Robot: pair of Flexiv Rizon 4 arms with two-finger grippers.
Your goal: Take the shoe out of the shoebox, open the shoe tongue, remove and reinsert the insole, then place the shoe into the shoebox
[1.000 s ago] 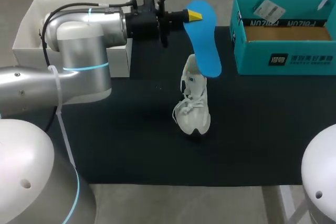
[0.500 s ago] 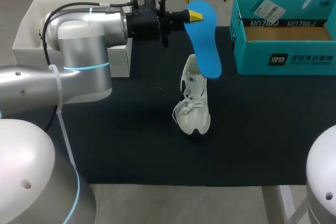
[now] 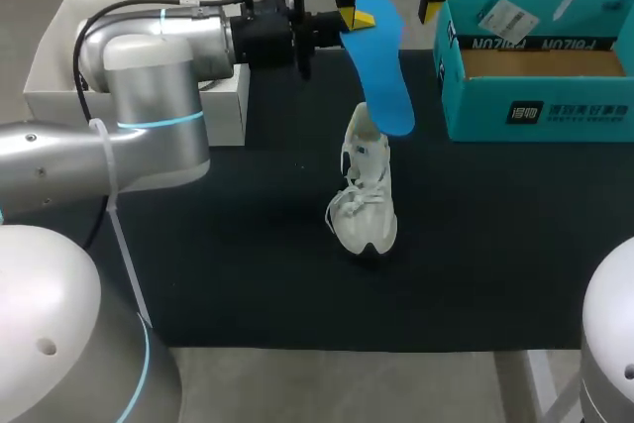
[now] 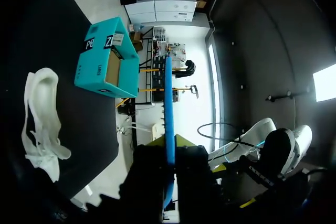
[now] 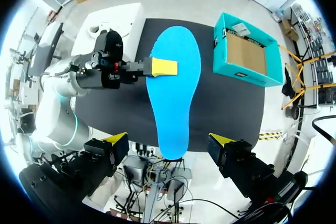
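1. A black mat (image 3: 248,274) fills the middle of the frame, reaching from the left edge to the right edge.
2. Below the mat, along the lower edge, runs a pale grey strip of floor (image 3: 337,383).
3. An open white box (image 3: 50,71) stands at the upper left, by the mat's far left corner — its inside is white too.
4. Above the mat, along the top, the surface is the same pale grey.
5. The light is soft and even — only faint shadows lie on the mat.

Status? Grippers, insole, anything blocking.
Left gripper shut on blue insole, held aloft. Right gripper open, straddling insole, not touching. White shoe on mat, outside teal shoebox. Nothing seen between insole and shoe.
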